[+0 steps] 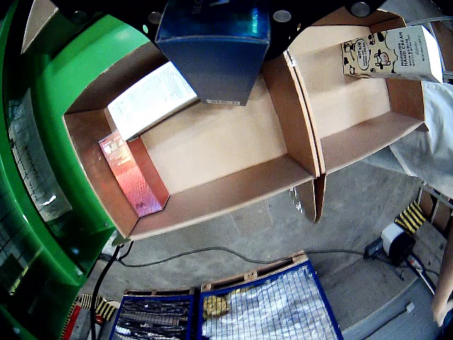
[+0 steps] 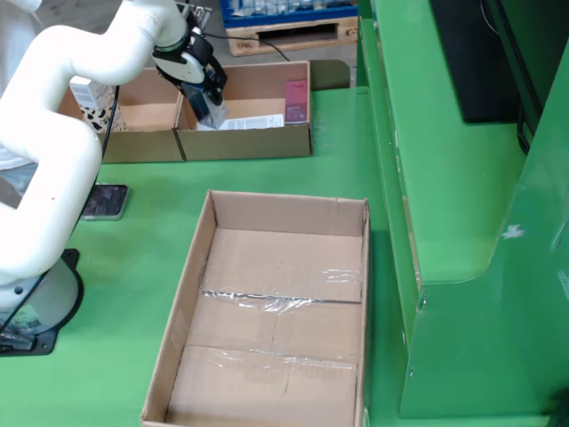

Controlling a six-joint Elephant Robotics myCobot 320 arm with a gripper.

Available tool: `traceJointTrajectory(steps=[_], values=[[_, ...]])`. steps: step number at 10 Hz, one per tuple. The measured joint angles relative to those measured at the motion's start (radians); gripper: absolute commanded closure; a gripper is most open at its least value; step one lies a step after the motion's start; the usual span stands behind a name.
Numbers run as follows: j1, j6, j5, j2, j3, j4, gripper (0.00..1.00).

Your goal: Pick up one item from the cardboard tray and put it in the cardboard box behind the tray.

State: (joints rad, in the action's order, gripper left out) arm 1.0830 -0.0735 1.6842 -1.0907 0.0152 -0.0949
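Note:
My gripper [image 2: 201, 89] hangs over the back cardboard box [image 2: 244, 142] and holds a dark blue box [image 1: 212, 49] above its floor; the box also shows in the fixed view [image 2: 206, 112]. The fingers are hidden behind the blue box in the wrist view. Inside that cardboard box lie a white flat packet [image 1: 148, 99] and a pink packet [image 1: 131, 173] standing against one wall. The large cardboard tray [image 2: 200, 267] in front holds nothing visible.
A second cardboard box [image 1: 368, 134] adjoins, holding a cow-print cream carton [image 1: 393, 55]. A phone [image 2: 105, 201] lies on the green table by the arm's base. A green raised wall [image 2: 444, 178] runs along the right. A pallet with blue crates [image 1: 269, 304] stands beyond.

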Motion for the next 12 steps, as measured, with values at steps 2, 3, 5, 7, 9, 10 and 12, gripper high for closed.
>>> traceJointTrajectory(steps=[2,3,5,7,9,10,12], values=[[-0.006,0.003,0.006,-0.012,-0.006,0.008,1.00],[-0.008,0.003,0.008,-0.012,-0.006,0.008,1.00],[-0.008,0.003,0.008,-0.012,-0.006,0.008,1.00],[-0.008,0.003,0.008,-0.012,-0.006,0.008,1.00],[-0.008,0.003,0.008,-0.012,-0.006,0.008,1.00],[-0.008,0.003,0.008,-0.012,-0.006,0.008,1.00],[-0.008,0.003,0.008,-0.012,-0.006,0.008,0.80]])
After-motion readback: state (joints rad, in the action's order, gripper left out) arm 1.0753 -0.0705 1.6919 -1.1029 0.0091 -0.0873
